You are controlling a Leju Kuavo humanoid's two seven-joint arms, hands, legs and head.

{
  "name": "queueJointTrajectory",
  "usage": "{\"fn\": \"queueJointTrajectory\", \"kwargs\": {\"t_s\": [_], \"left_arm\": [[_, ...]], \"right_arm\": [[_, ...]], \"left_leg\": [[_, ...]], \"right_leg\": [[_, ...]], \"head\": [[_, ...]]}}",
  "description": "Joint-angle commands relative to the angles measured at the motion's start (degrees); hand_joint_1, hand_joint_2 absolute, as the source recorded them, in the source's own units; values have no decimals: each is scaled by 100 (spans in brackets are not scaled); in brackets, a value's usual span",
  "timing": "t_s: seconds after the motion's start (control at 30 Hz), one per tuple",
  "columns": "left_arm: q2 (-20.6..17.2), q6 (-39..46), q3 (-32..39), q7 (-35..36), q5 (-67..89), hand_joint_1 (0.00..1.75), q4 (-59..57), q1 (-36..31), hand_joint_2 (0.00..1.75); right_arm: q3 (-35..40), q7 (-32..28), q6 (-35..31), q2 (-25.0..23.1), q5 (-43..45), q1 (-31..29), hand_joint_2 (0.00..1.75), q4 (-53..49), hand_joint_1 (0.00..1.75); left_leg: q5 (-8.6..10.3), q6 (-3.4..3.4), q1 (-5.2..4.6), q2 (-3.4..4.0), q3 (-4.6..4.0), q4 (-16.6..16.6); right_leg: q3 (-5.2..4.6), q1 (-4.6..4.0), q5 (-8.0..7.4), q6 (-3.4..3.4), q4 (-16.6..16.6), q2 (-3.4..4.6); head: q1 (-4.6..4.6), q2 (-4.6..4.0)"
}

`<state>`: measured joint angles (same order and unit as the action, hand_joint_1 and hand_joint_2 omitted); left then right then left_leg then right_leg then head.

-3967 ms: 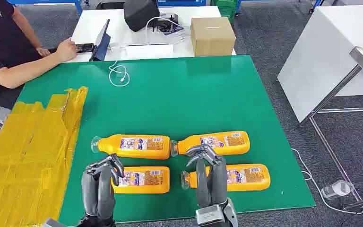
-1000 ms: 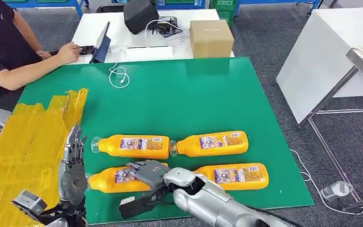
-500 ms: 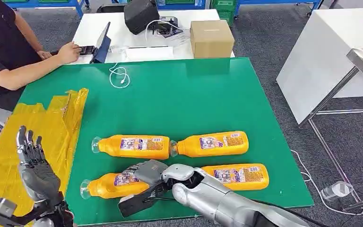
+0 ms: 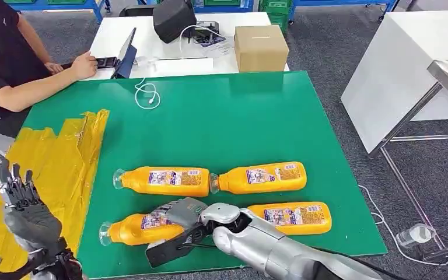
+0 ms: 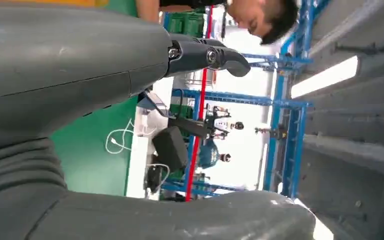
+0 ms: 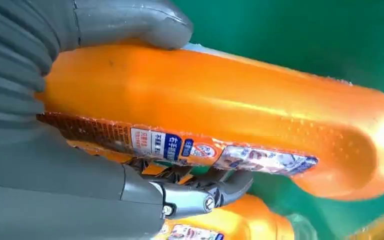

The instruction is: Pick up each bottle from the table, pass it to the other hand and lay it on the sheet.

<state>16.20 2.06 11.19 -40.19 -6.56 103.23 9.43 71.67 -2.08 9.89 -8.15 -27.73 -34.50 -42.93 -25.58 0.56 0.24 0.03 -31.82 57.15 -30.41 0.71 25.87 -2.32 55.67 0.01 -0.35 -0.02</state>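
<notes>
Right hand (image 4: pixel 178 211) grips near-left bottle (image 4: pixel 129 229); left hand (image 4: pixel 26 216) spread above yellow sheet (image 4: pixel 52 169).

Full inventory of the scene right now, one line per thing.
bottles: 4, orange, lying on the green table in two rows; far left, far right, near right, near left held
sheet: 1, yellow, crumpled over the table's left edge
table: 1, green top
white cable: 1, at the table's far edge
cardboard box: 1, brown, on the white desk behind
black bag: 1, same desk
laptop: 1, dark, same desk
person: 1, dark shirt, seated far left
right hand: grey, gripping the near left bottle
left hand: grey, raised over the sheet, fingers apart
</notes>
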Motion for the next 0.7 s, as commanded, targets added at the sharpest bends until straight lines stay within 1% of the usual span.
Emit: {"fn": "queueJointTrajectory", "kwargs": {"t_s": [0.03, 0.07, 0.13, 0.17, 0.2, 0.23, 0.27, 0.3, 0.33, 0.43, 0.5, 0.53, 0.57, 0.6, 0.63, 0.67, 0.7], "left_arm": [[276, 307, 796, 19, -569, 0, 30, 191, 0], [279, 223, 798, 55, -662, 0, 47, 243, 0], [243, -196, 667, 475, -877, 0, -52, 305, 0], [231, -310, 607, 557, -870, 0, -120, 310, 175], [222, -510, 531, 779, -1012, 0, -208, 321, 175], [245, -648, 525, 788, -1123, 0, -248, 334, 175], [260, -741, 529, 797, -1191, 0, -231, 373, 175], [284, -901, 546, 828, -1303, 0, -175, 434, 175], [313, -1012, 564, 860, -1363, 0, -108, 494, 175], [380, -1142, 592, 860, -1389, 0, 50, 584, 175], [380, -1201, 543, 877, -1384, 0, 56, 601, 175], [354, -1293, 468, 932, -1386, 0, 38, 617, 175], [343, -1389, 431, 1001, -1425, 0, 22, 625, 175], [266, -1745, 264, 1199, -1587, 0, -47, 657, 175], [266, -1745, 264, 1199, -1587, 0, -47, 657, 175], [221, -2085, 97, 1311, -1679, 0, -132, 698, 175], [246, -2126, 48, 1313, -1677, 0, -154, 727, 175]], "right_arm": [[-1635, -710, -1635, 320, 802, 1787, 175, -1316, 175], [-1824, -712, -1681, 357, 725, 2052, 175, -1806, 175], [-2340, -1102, -2014, 375, 498, 2715, 175, -2980, 175], [-2508, -1196, -2051, 364, 494, 2926, 175, -3379, 175], [-2719, -1456, -2091, 326, 567, 3141, 175, -3763, 175], [-2855, -1582, -2024, 312, 617, 3271, 175, -4096, 175], [-2959, -1711, -2039, 277, 642, 3343, 175, -4266, 175], [-3071, -1854, -2052, 232, 637, 3420, 175, -4408, 175], [-3144, -1927, -2017, 207, 673, 3465, 175, -4500, 175], [-3309, -2235, -1955, 121, 832, 3535, 175, -4552, 175], [-3348, -2353, -1923, 76, 869, 3540, 175, -4527, 175], [-3349, -2387, -1897, 63, 881, 3529, 175, -4508, 175], [-3365, -2453, -1889, 42, 913, 3533, 175, -4504, 175], [-3389, -2502, -1885, 14, 919, 3528, 175, -4489, 175], [-3389, -2502, -1885, 14, 919, 3528, 175, -4489, 175], [-3406, -2564, -1845, 1, 943, 3512, 175, -4486, 175], [-3411, -2566, -1844, 0, 941, 3505, 175, -4485, 175]], "left_leg": [[6, -2, 9, -20, 10, -21], [0, -2, 10, -10, 17, -15], [-4, -8, 12, -20, 12, -16], [-10, -9, 11, -17, 16, -7], [-10, -10, 14, -29, 9, -8], [-14, -10, 10, -29, -4, -2], [-18, -12, 15, -37, -13, -2], [-8, -11, 11, -28, -45, 0], [-6, -6, 9, -41, -53, 4], [-13, 0, 7, -26, -60, 8], [-5, 1, 5, -30, -70, 5], [-15, 1, 10, -30, -58, 7], [-5, 2, 7, -29, -70, 5], [-1, 1, 7, -26, -78, 3], [-2, 1, 5, -27, -77, 2], [-2, 0, 4, -29, -74, 2], [4, 1, 2, -31, -82, 0]], "right_leg": [[22, -10, -4, 8, -30, -20], [25, -11, -2, 7, -24, -9], [23, -14, 0, 11, -26, -18], [23, -12, 7, 12, -14, -14], [20, -16, 10, 14, -16, -25], [7, -12, 16, 14, -6, -27], [4, -17, 21, 20, -9, -35], [24, -13, 7, 13, -6, -23], [20, -13, 13, 11, -4, -35], [16, -11, 15, 8, 2, -12], [6, -8, 9, 5, 1, -15], [23, -14, 17, 9, -4, -16], [7, -6, 8, 7, -2, -15], [-4, -6, 3, 7, -1, -11], [-4, -5, 5, 9, -2, -12], [0, -3, 6, 11, -2, -15], [-10, -1, 2, 7, -2, -17]], "head": [[0, 0], [0, 0], [2, 0], [4, 0], [4, 0], [4, 0], [0, 0], [0, 0], [9, 0], [0, 0], [0, 0], [2, 0], [4, 0], [0, 0], [2, 0], [2, 0], [0, 0]]}}
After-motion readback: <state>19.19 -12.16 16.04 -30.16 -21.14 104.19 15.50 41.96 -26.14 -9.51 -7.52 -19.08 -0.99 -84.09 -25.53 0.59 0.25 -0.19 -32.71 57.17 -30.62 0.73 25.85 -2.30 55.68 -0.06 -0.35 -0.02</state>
